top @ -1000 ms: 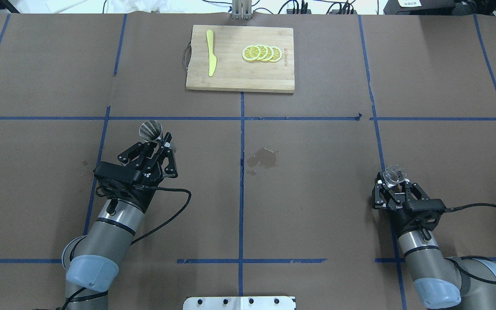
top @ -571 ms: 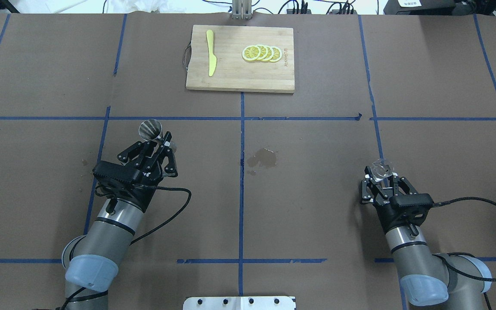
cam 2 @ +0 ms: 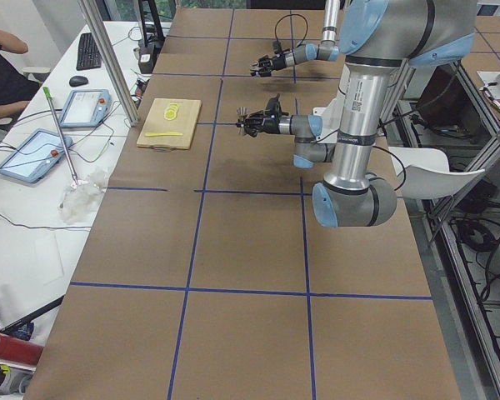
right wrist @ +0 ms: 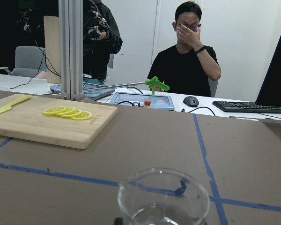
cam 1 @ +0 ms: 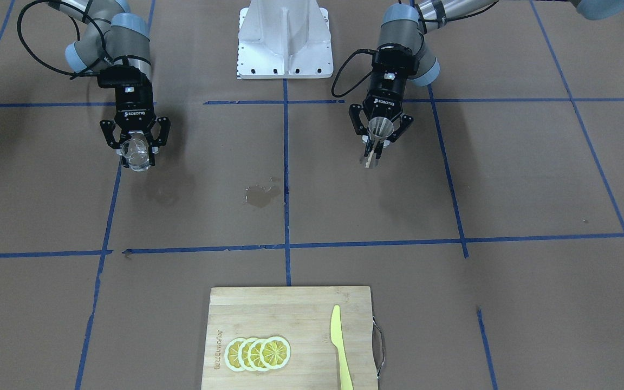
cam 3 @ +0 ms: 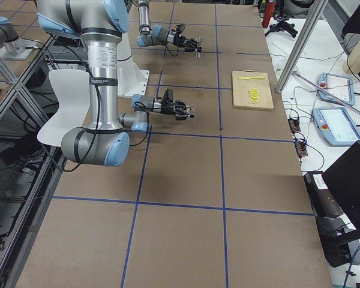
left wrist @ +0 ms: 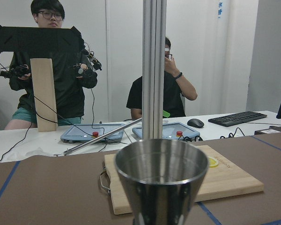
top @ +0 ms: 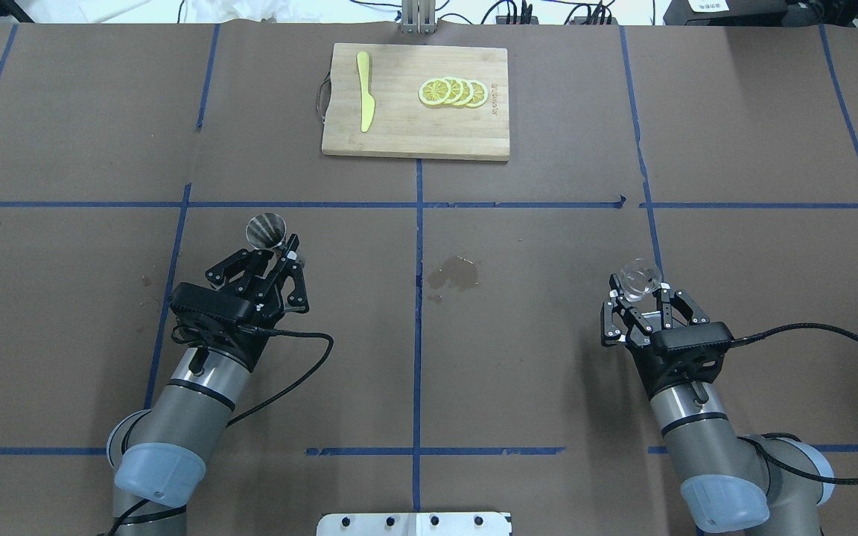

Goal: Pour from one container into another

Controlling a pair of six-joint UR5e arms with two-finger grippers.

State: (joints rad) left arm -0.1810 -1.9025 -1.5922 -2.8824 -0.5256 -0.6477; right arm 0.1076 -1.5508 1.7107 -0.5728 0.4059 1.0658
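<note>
- Two containers, both in hand and well apart across the brown-papered table (top: 548, 335). Clock set with the robot's base at 6.
- Right gripper (top: 642, 289), about 4 o'clock: jaws narrowed onto the glass cup (top: 641, 275). The cup sits upright between them, mouth up, and is off the paper judging by its shadow. Contents too clear to make out.
- Left gripper (top: 282, 251), about 8 o'clock: jaws pinched on the steel jigger (top: 265, 229) below its upper cone, at the waist as far as I can tell. Its mouth is up and level.
- Wet stain (top: 456, 273), dead centre, between the two grippers.
- Cutting board (top: 414, 141), 12 o'clock, carrying lemon slices (top: 453, 91) and a yellow knife (top: 364, 102). Not part of the job.
- People, beyond the 12 o'clock edge, at a desk.
- Hazard: the jigger's mouth is small. A lip brought in off-centre or too high would put liquid on the paper.
- Hazard: smooth glass in a two-point hold may twist or slip once tipped.
- Hazard: tilting fast would overshoot the narrow cone.
- Hazard: a knock of glass on steel could skew the jigger in its thin-waisted hold.
</note>
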